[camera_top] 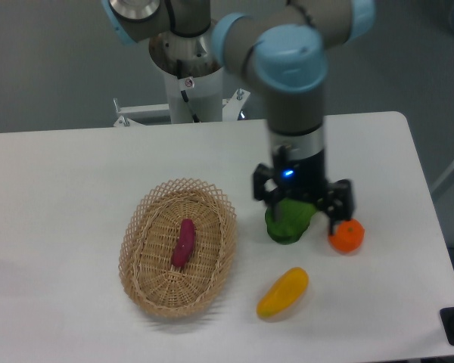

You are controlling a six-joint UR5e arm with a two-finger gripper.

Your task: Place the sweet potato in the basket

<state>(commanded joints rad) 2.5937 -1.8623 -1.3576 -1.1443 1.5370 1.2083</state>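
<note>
Already we find the sweet potato (185, 243) lying inside the basket (140, 227), and we take that basket as our landmark for everything else on the white table (60, 174). The basket sits left of the table's middle, an oval of light woven wicker with a lacy looped rim, its long axis tilted slightly. The slim magenta tuber rests on the woven floor near the centre, aligned roughly with the basket's length, touching nothing but the weave. To the right of the basket, just beyond its rim, we see a green vegetable (289, 220), dark and lumpy, sitting on the tabletop. The gripper (303, 203) hangs directly over it, at the end of the grey and pale blue arm (287, 68) that reaches down from the pedestal behind the basket. Its two black fingers stand spread apart, one on each side of the green lump, and we cannot tell whether either finger touches it. A small blue light glows on the gripper body. Farther right from the basket, just beside the gripper's right-hand finger in our view, lies a round orange (347, 236). Right of the basket and nearer the front edge, a yellow-orange oblong fruit (283, 292) lies tilted, apart from the green vegetable.
</note>
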